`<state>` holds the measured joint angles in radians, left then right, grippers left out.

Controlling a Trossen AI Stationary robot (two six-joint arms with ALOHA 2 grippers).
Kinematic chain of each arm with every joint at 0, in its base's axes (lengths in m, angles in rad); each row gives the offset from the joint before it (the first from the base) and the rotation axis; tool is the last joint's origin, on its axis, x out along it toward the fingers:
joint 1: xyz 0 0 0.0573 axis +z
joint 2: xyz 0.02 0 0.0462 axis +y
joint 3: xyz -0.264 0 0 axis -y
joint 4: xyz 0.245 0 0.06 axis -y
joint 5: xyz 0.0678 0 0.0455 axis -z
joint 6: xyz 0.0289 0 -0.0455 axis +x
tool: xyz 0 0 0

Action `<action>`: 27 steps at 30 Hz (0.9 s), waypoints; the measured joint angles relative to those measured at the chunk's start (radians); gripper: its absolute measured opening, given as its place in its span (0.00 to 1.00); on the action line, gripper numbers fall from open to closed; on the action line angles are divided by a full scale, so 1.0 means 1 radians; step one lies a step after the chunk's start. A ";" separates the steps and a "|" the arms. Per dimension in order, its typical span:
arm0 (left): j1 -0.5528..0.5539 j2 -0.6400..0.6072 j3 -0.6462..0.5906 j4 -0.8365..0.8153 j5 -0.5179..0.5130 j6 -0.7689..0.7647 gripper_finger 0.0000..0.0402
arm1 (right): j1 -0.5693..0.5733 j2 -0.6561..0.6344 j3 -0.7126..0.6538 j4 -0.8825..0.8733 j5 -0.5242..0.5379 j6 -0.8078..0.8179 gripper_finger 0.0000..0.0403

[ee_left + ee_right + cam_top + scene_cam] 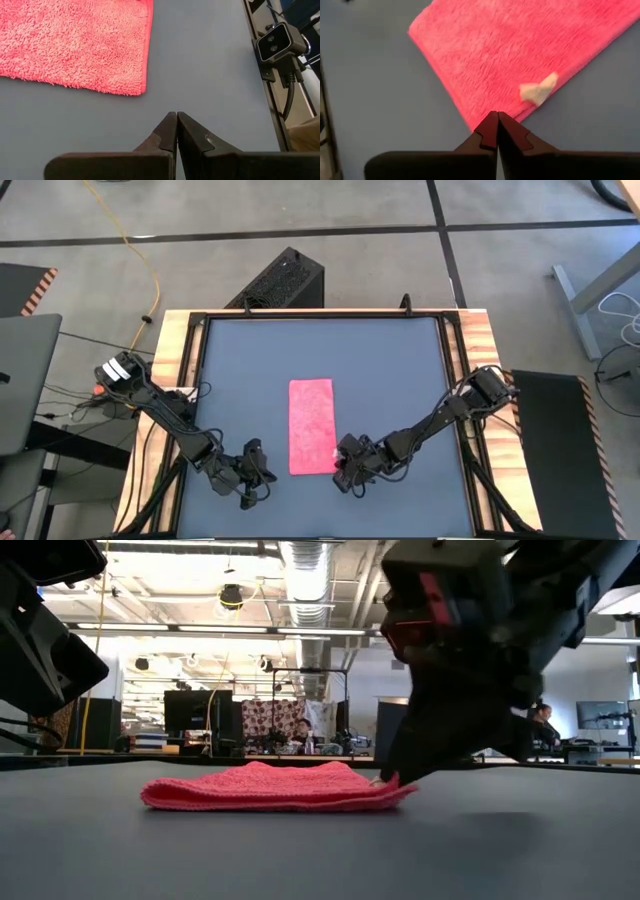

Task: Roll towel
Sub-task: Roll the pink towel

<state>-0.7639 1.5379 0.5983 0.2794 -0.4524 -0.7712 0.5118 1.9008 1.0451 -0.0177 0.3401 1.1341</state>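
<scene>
The pink towel [311, 425] lies flat as a narrow folded rectangle in the middle of the dark grey mat [400, 360], with its long sides running near to far. A small white tag [538, 90] sits on its top near the near right corner. My right gripper [493, 120] is shut, and its tips are at the towel's near right corner. My left gripper [176, 117] is shut too. It hovers over bare mat short of the towel's near left corner [140, 90] and touches nothing. My right gripper meets the towel's near right corner [485, 112] with its shut fingertips. They slant down from the table's right and reach mat level [392, 780]. Whether any cloth sits between the tips, I cannot tell. The towel lies flat, and no part of it is lifted.
A small camera [277, 42] stands at the mat's near edge. Wooden table borders [175, 380] frame the mat on both sides. Bare mat lies on the left, right and far sides of the towel. A black box [285, 280] stands on the floor beyond the far edge.
</scene>
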 joint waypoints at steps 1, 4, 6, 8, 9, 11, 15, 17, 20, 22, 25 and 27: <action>0.000 0.000 0.000 0.000 0.000 0.000 0.00 | 0.000 0.001 0.000 -0.002 0.005 0.015 0.09; 0.000 0.000 0.000 0.001 0.001 -0.002 0.00 | 0.001 0.023 0.000 0.014 0.004 0.029 0.08; 0.000 0.000 0.000 0.006 0.000 -0.002 0.00 | 0.005 0.036 0.001 0.022 0.005 0.044 0.07; 0.000 0.000 0.000 0.008 0.000 -0.002 0.00 | 0.010 0.055 0.002 0.050 -0.002 0.057 0.06; 0.000 0.000 0.000 0.008 0.000 -0.002 0.00 | 0.013 0.063 0.004 0.061 -0.002 0.063 0.06; 0.000 0.000 0.000 0.009 0.000 -0.002 0.00 | 0.013 0.068 0.004 0.066 -0.002 0.070 0.06; 0.000 0.000 0.000 0.008 0.000 -0.002 0.00 | 0.012 0.068 0.003 0.071 0.009 0.070 0.08; 0.001 0.000 0.000 0.004 0.000 -0.002 0.00 | 0.011 0.068 0.002 0.070 0.008 0.068 0.08; 0.014 -0.001 0.000 -0.032 0.003 -0.009 0.00 | 0.011 0.069 0.002 0.069 0.008 0.066 0.08; 0.027 -0.001 0.000 -0.081 0.028 0.023 0.00 | 0.011 0.069 0.002 0.068 0.008 0.066 0.08; 0.043 0.000 0.000 -0.152 0.092 0.133 0.00 | 0.009 0.069 0.002 0.068 0.007 0.065 0.07; 0.046 0.000 0.000 -0.162 0.116 0.207 0.00 | 0.008 0.069 0.001 0.072 0.007 0.065 0.07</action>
<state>-0.7177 1.5375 0.5987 0.1173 -0.3363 -0.5641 0.5201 1.9701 1.0462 0.0538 0.3473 1.1988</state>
